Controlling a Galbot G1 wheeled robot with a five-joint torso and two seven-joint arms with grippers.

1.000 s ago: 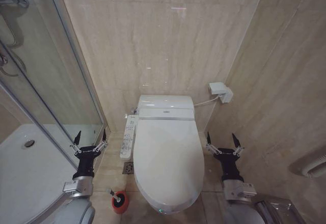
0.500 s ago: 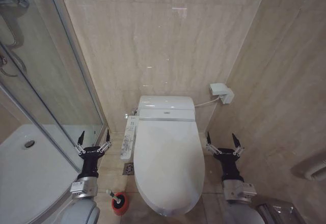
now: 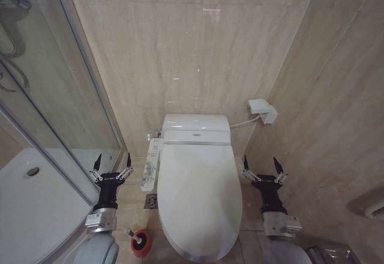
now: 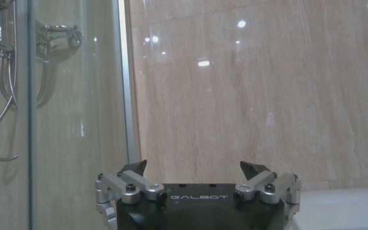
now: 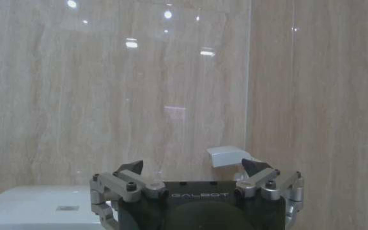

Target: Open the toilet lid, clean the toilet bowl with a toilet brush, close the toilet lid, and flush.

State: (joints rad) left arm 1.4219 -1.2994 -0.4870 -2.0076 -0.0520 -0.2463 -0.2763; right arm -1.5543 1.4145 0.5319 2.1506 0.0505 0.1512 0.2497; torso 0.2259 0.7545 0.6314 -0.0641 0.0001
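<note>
**Lid down, both hands held wide**

The toilet lid [image 3: 197, 199] is seen shut over the bowl, against the tiled back wall [image 3: 192, 48]. The toilet brush [image 3: 138, 238] is parked in its red cup on the floor, front-left of the toilet. The left hand [image 3: 111, 162] is held beside the control panel [image 3: 151, 164], fingers spread wide. The right hand [image 3: 263, 165] is held right of the lid, equally wide, nothing gripped.

A small tiled bathroom. A white electronic toilet [image 3: 195, 186] stands against the beige marble-look wall [image 3: 192, 48], its lid down and a long button panel [image 3: 151, 165] fixed to its left side. To the toilet's left runs a curved glass shower enclosure [image 3: 54, 126] with a white tray [image 3: 33, 201] and a hose [image 4: 2, 110] hanging inside. On the floor at the toilet's left front sits a brush in a red cup [image 3: 140, 243]. A white wall box [image 3: 262, 109] is cabled to the toilet's right rear.
</note>
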